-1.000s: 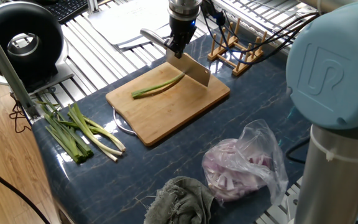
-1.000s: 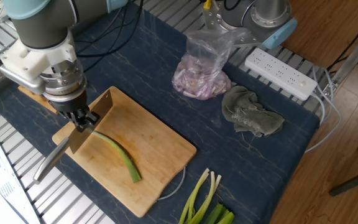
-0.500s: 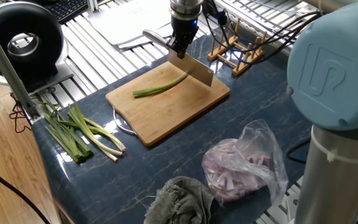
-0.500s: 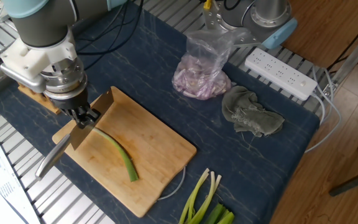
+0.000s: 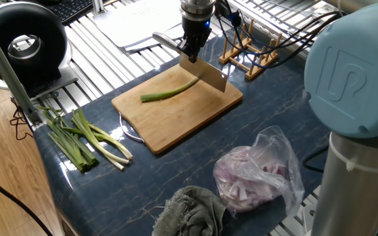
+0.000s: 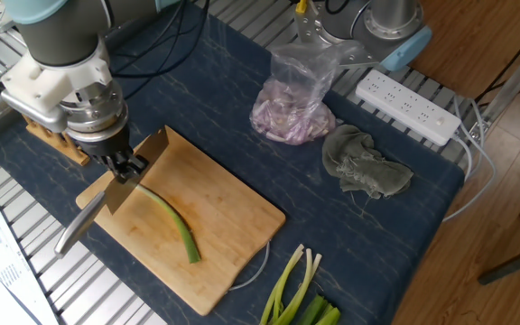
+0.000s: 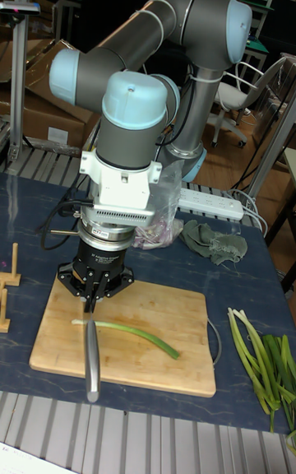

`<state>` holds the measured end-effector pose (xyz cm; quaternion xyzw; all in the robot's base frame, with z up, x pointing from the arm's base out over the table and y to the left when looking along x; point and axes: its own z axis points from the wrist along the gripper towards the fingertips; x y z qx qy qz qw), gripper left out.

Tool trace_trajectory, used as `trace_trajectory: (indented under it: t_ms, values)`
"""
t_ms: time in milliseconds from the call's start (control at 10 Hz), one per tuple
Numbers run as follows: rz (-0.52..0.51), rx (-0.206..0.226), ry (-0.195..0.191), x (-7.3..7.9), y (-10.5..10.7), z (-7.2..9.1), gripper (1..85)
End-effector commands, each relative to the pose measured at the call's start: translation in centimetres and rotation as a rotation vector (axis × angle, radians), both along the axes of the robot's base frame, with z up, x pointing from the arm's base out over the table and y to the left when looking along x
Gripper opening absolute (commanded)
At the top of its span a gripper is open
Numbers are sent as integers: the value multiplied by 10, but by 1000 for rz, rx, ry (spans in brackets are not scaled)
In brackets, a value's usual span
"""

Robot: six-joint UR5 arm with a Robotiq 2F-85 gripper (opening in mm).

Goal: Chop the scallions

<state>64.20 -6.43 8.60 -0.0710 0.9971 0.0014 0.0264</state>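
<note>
Only one gripper (image 6: pixel 125 168) is at work, clamped on a single cleaver (image 5: pixel 205 74), whose grey handle (image 7: pixel 92 359) sticks out past the near edge of the one bamboo cutting board (image 5: pixel 176 111). Directly beneath the blade lies one scallion stalk (image 6: pixel 171 224), curving away from the gripper across the board; its pale end sits at the blade, and whether steel touches it cannot be told. Well away from the gripper, off the board on the dark tabletop (image 5: pixel 176 177), rests a loose bunch of further scallions (image 5: pixel 84 141); roughly half a dozen stalks, though they overlap too much to count surely, and the other fixed view and the tall fixed view cut the bunch off at the picture edge. On the far side of the board from the gripper sit one clear bag of pink onion slices (image 6: pixel 289 108) and one crumpled grey cloth (image 6: pixel 366 167). Just beside the gripper stands one wooden rack (image 5: pixel 249 49), partly hidden by the arm in the other fixed view. One white power strip (image 6: pixel 409 108) lies beyond the bag.
</note>
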Motion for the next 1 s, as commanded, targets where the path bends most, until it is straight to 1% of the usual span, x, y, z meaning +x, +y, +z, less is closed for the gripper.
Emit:
trace_trajectory:
  t_ms: [0,500,900]
  values:
    - [-11,4,8,-5,-1,4,13]
    - [6,3,-7,-4,-9,1,13]
    - [3,13,-10,-3,-6,-3,13]
